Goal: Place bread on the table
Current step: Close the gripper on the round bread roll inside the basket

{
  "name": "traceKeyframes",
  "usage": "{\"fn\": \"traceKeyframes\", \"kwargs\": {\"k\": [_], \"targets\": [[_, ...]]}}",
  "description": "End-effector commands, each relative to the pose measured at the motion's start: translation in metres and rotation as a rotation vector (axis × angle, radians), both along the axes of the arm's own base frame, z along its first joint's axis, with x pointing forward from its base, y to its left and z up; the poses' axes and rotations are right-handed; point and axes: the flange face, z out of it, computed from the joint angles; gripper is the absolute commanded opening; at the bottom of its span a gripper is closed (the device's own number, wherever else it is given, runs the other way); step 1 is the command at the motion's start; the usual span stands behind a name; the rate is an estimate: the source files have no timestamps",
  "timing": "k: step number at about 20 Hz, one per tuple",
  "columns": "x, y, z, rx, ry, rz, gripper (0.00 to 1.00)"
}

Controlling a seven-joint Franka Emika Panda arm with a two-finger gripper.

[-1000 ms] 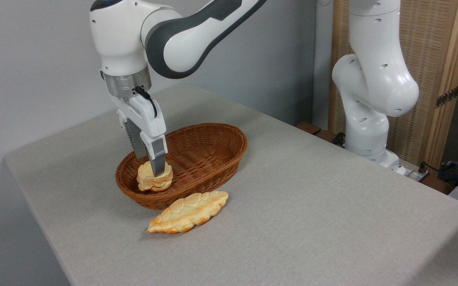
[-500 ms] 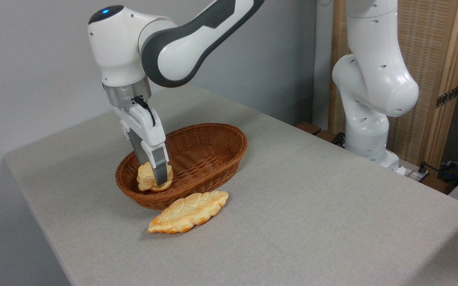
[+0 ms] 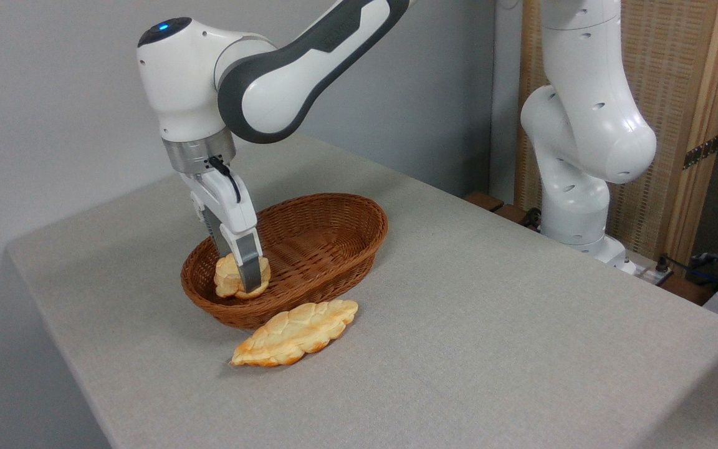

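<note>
The bread (image 3: pixel 227 280), a small round golden bun, lies in the near left end of the brown wicker basket (image 3: pixel 359 215). My gripper (image 3: pixel 237 272) points down into the basket with one finger on each side of the bun. The near finger (image 3: pixel 248 268) covers the bun's front, and the far finger is partly hidden behind it. The jaws stand apart at about the bun's width and look open. The grey table (image 3: pixel 490 324) carries the basket.
A long flat braided loaf (image 3: pixel 296 332) lies on the table just in front of the basket. The arm's white base column (image 3: pixel 574 206) rises at the table's far right edge. A wooden screen stands behind it, and cables lie at the far right.
My gripper has come down lower over the bun, so the fingers reach further along its sides. The bun, basket and braided loaf stay where they were.
</note>
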Motion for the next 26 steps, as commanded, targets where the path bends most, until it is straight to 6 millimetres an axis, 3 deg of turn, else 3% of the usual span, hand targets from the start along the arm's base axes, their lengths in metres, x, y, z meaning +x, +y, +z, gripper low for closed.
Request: {"fn": "traceKeyframes", "kwargs": {"k": [1, 21, 26], "targets": [[0.001, 0.0, 0.006, 0.005, -0.029, -0.008, 0.35], [-0.004, 0.001, 0.017, 0.005, -0.027, -0.004, 0.34], [-0.01, 0.01, 0.048, -0.012, -0.055, 0.017, 0.34]]}}
